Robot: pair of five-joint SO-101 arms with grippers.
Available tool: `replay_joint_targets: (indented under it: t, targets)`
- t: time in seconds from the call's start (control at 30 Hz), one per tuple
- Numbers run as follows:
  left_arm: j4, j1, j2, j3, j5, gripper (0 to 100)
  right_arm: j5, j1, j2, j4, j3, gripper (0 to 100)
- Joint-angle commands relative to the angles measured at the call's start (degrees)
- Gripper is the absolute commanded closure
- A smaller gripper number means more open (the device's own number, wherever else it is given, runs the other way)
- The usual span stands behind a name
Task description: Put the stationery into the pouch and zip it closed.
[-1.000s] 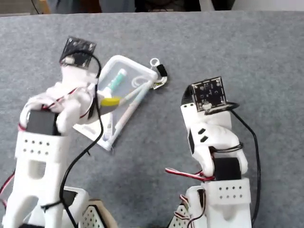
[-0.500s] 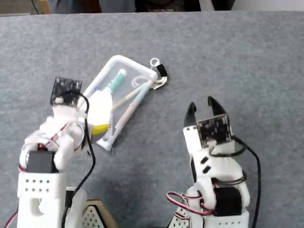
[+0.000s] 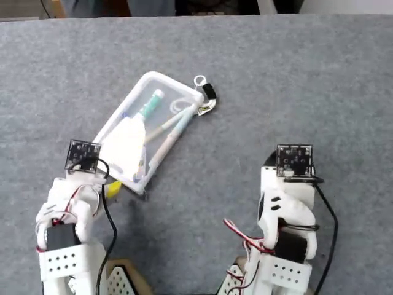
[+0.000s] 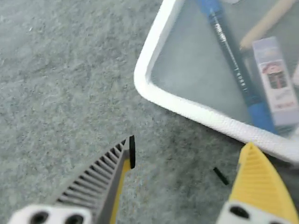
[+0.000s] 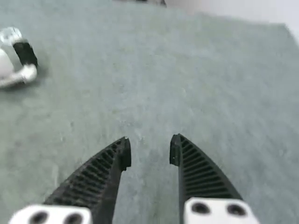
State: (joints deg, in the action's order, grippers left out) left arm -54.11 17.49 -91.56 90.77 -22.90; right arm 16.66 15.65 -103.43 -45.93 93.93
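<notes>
Just beside pouch (image 4: 196, 74), left claw (image 4: 189, 149) agape, right claw (image 5: 149, 148) agape

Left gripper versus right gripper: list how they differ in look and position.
The left gripper is yellow and pale grey; the right gripper is black. The left gripper sits at the white-edged corner of the pouch; the right gripper hangs over bare grey table, apart from the pouch. The left gripper's jaws stand wider than the right gripper's. Both are open and empty.
</notes>
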Motion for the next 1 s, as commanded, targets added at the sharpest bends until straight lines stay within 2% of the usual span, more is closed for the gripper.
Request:
replay_joint_targets:
  t: [0.0, 0.23, 0.33, 0.47, 0.67, 0.8, 0.97]
  targets:
    - [1.1, 1.6, -4.0, 2.1, -0.9, 64, 0.6, 0.9, -3.2, 1.4, 1.9, 83.9]
    - [0.9, 1.5, -7.9, 6.8, -0.6, 64, 0.4, 0.8, -3.1, 0.6, 2.7, 83.9]
    - [0.7, 1.5, -8.0, 6.8, -0.6, 64, 0.4, 0.8, -3.1, -3.7, 2.7, 83.9]
    - [-4.8, 1.2, -8.4, 6.8, -0.6, 64, 0.3, 0.8, -3.1, -9.3, 2.7, 83.9]
    - [-6.1, 1.5, -8.1, 6.8, 0.4, 64, 0.2, 0.7, -3.1, -13.5, 2.7, 83.9]
    - [-10.5, 1.0, -8.4, 6.8, 2.2, 72, 0.2, 0.7, -3.1, -16.5, 2.7, 83.9]
    - [-11.3, 1.5, -8.4, 6.8, 2.0, 80, 0.2, 0.7, -3.1, -19.7, 2.7, 83.9]
